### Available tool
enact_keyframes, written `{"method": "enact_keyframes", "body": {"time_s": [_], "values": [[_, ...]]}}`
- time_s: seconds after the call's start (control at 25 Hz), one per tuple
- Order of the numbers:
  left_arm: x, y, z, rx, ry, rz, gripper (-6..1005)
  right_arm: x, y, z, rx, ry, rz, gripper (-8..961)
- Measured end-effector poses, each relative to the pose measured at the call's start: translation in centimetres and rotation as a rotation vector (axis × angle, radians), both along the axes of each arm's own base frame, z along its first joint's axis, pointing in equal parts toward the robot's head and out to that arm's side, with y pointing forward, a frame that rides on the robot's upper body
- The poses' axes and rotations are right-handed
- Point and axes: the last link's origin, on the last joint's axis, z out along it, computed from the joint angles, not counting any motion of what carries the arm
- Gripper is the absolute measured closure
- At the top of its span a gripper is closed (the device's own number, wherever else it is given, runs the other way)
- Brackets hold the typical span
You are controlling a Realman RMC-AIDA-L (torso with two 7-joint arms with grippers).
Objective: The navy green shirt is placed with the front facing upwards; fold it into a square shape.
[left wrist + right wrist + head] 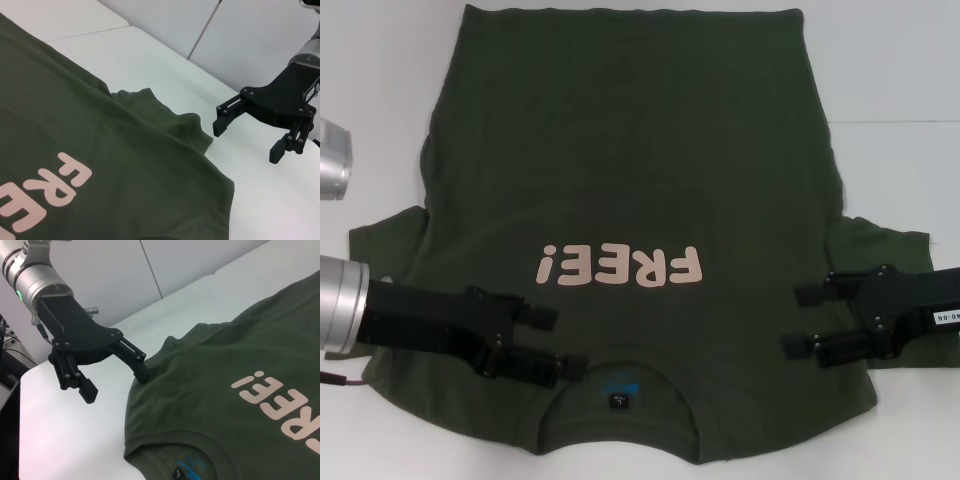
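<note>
The navy green shirt [640,150] lies flat and front up on the white table, its collar toward me and its pink "FREE!" lettering [620,265] in the middle. A small black-and-blue label [618,400] shows inside the neck. My left gripper [555,343] is open and empty over the shoulder left of the collar. It also shows in the right wrist view [116,385]. My right gripper [804,320] is open and empty over the opposite shoulder, by the sleeve. It also shows in the left wrist view [248,141]. The shirt also partly fills the wrist views [100,150] [240,430].
The white table [380,100] shows on both sides of the shirt and beyond its hem. A silver cylindrical part [332,160] sits at the left edge of the head view. A pale wall stands behind the table [240,30].
</note>
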Motion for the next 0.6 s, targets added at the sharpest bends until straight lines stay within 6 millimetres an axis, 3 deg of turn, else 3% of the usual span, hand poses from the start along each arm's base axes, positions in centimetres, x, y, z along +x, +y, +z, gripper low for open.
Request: {"method": "enact_keyframes", "body": {"time_s": [0.4, 0.6], "values": [[-0.09, -0.09, 0.08, 0.002, -0.003, 0.004, 67, 0.12, -0.1, 0.0, -0.001, 0.001, -0.005, 26], [-0.6, 0.34, 0.92, 0.041, -0.021, 0.092, 67, 0.16, 0.52, 0.45, 0.029, 0.021, -0.077, 26]]}}
